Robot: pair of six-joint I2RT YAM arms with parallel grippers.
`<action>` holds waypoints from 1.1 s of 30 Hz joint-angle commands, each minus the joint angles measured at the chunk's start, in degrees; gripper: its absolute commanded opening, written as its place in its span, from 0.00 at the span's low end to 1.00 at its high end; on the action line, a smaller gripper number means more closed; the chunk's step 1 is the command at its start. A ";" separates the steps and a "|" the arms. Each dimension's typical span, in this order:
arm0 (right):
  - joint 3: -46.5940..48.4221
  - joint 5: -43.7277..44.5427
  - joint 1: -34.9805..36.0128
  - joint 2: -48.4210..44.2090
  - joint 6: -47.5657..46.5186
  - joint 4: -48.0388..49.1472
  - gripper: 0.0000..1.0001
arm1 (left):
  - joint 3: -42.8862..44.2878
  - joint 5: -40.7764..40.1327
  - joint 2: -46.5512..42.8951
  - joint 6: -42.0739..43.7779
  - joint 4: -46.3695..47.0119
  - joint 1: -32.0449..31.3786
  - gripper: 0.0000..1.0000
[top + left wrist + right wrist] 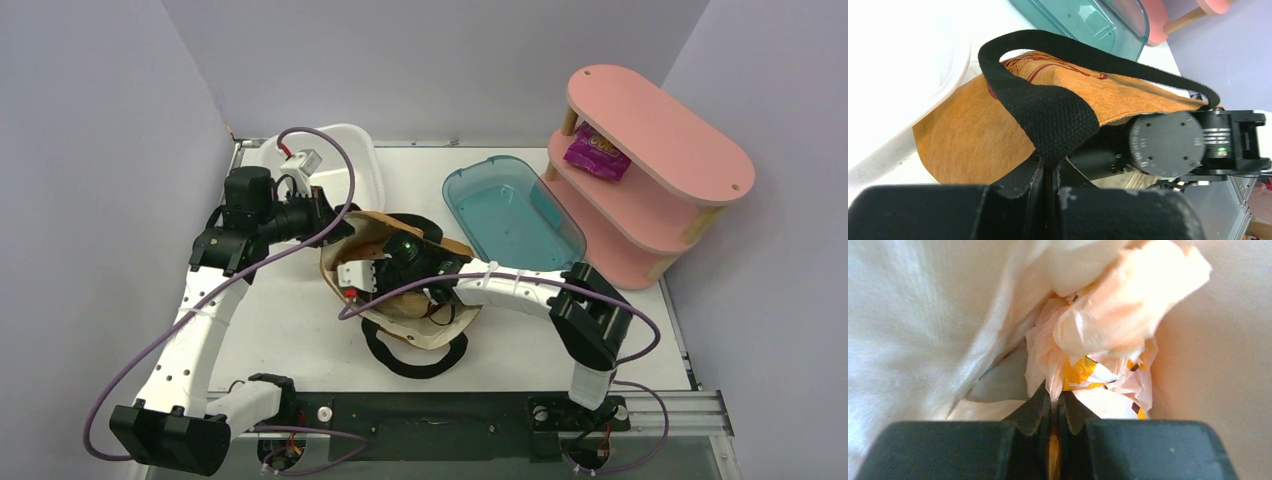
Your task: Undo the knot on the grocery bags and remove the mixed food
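A robotics lab test cell: a white counter [290, 340] is boxed in by plain lilac walls [90, 150] on the left, far and right. Two white-and-black robot arms, left [195, 340] and right [520, 290], are bolted to a black metal rail [430, 420] at the near edge, with purple cables [351, 175] looping loose. A pink shelf [650, 150] and a teal tub [515, 215] stand at the far right

Lavender walls [450, 60] enclose a white table [300, 320] and pink shelf [655, 150]
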 commanded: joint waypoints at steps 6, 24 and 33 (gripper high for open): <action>4.15 -8.35 -1.81 -14.68 13.93 0.46 0.00 | 0.76 -4.43 -0.16 2.13 4.80 1.94 0.00; 9.44 -8.66 -7.35 -31.89 31.60 -1.69 0.00 | 14.17 -2.18 5.50 19.90 -20.45 7.22 0.00; 10.51 0.37 -8.67 -38.26 40.37 2.35 0.00 | 18.46 -13.41 2.91 34.27 -37.64 16.10 0.00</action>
